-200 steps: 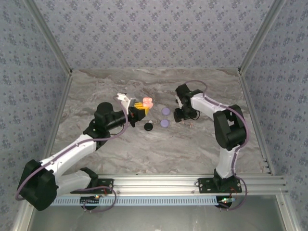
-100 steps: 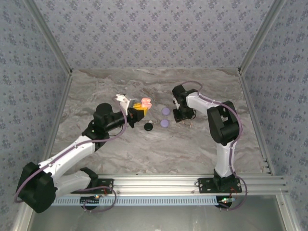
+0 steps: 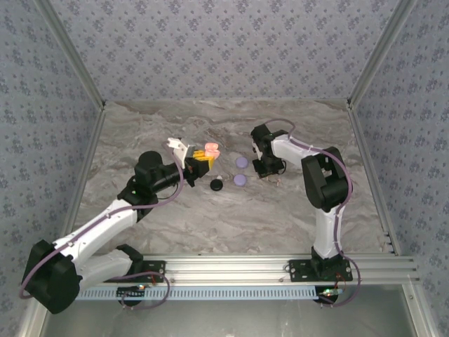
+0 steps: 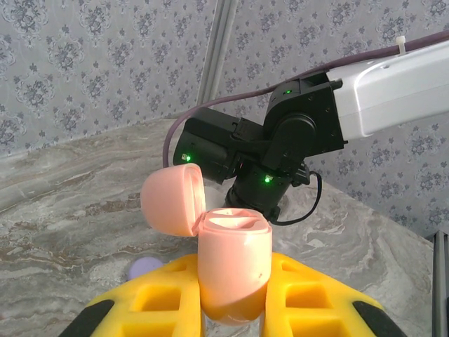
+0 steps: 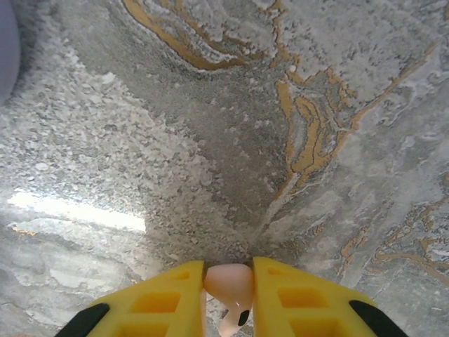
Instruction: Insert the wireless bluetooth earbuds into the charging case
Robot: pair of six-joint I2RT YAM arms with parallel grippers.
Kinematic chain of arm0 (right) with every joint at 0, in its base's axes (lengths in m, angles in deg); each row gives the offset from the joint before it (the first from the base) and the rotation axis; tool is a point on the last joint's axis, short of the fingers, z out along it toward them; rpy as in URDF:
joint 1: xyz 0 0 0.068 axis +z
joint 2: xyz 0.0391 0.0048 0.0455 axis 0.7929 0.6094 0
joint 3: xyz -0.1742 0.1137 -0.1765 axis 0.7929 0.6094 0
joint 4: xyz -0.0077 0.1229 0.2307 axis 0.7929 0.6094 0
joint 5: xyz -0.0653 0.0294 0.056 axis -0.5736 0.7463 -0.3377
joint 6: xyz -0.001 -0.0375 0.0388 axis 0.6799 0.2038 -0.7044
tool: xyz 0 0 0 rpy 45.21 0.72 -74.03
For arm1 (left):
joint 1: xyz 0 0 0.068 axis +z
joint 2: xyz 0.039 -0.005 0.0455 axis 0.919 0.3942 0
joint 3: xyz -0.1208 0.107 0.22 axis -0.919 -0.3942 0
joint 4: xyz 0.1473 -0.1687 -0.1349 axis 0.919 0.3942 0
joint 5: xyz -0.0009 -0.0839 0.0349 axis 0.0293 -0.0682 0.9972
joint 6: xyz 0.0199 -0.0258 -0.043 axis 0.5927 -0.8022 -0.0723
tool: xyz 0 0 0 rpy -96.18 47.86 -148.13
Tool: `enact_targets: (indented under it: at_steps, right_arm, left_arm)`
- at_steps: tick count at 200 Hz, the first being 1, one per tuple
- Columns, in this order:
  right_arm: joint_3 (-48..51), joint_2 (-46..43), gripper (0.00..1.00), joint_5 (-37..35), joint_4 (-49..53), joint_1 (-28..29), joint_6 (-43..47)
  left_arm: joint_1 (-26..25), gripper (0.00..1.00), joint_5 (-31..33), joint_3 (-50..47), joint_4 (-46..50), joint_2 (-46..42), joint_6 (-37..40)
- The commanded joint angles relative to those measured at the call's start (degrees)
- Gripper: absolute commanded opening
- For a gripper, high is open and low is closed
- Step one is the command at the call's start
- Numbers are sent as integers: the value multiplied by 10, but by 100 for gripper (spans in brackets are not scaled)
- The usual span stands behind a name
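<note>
Pinching pink earbud (image 5: 231,286), right tool (image 5: 229,272) close-up; left tool (image 4: 235,284) clamping open case (image 4: 235,242).

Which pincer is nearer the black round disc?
Left. The left pincer, gripping the open pink charging case, is just beyond the black round disc; the right pincer is farther right.

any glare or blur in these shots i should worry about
Right wrist: a bright glare streak on the marble table at left, yet the pink earbud reads sharp. Left wrist: the open charging case is crisp, the wallpaper behind it softer. Top external: even light, soft shadows.
</note>
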Motion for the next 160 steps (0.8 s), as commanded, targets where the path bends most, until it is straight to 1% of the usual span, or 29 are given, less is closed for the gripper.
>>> enact_targets:
  at_steps: [1,21,39,60,78,93,111,129,160]
  right_arm:
    - [16,-51,19,1,-7,5,5]
    - [29,-108,19,13,-27,5,9]
    - [45,-175,19,51,-57,4,8]
    - [63,-256,19,130,-106,2,8]
    - [77,-323,20,214,-155,2,-7]
    - [85,-364,20,297,-201,4,-27]
    - [92,-400,20,361,-252,16,-56]
    - [93,-422,21,386,-289,38,-76]
    - [86,-433,21,399,-326,74,-96]
  left_arm:
    - [-4,0,1,4,-10,-15,6]
    - [-5,0,-4,-1,-28,-14,-2]
    - [-4,0,-8,-7,-51,-12,-11]
    - [-5,0,-17,-13,-80,-9,-22]
    - [-8,0,-25,-18,-107,-7,-27]
    - [-13,0,-27,-20,-121,-6,-25]
    - [-18,0,-35,-19,-131,-3,-21]
    - [-25,0,-42,-20,-141,-1,-17]
    - [-34,0,-46,-18,-143,0,-7]
